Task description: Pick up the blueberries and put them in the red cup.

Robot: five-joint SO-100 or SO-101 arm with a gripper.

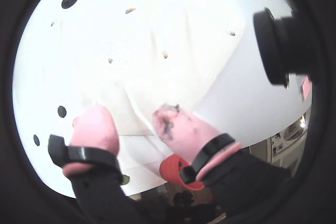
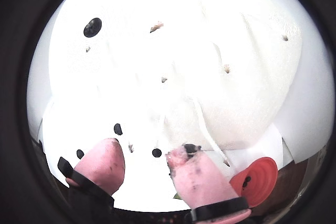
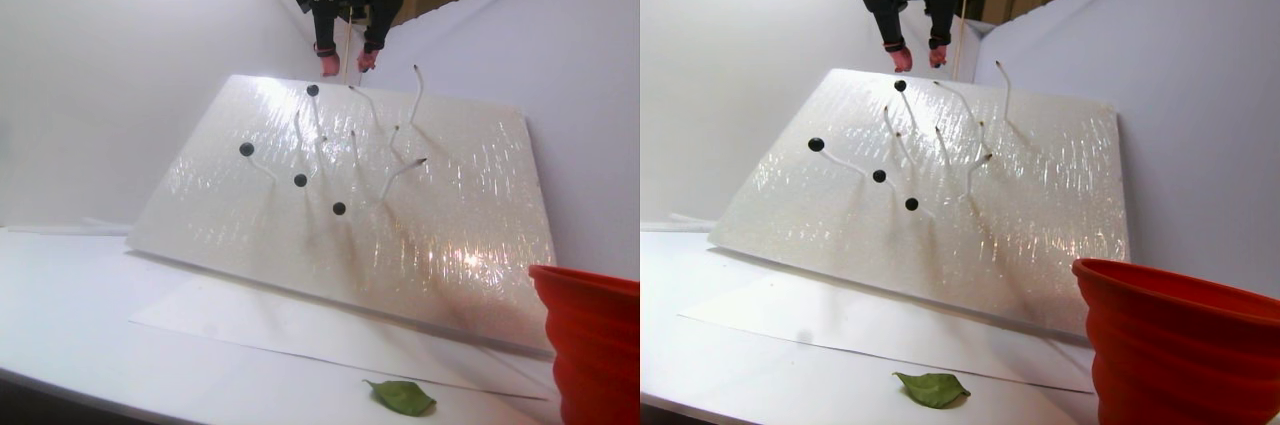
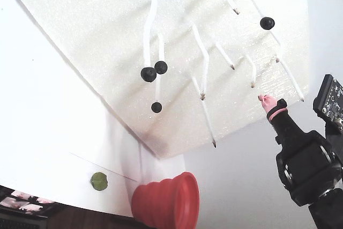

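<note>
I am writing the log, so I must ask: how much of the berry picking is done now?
Partly done, it seems: several stems on the board are bare. Whether their berries lie in the cup I cannot tell. In hand: nothing; the gripper is open and empty at the board's top edge. Left: four berries sit on their stems.

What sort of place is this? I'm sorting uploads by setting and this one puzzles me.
Probably a homemade berry-picking mock-up: a tilted white foam board with white stems carrying blueberries, white paper walls behind it, and a red cup beside it.
</note>
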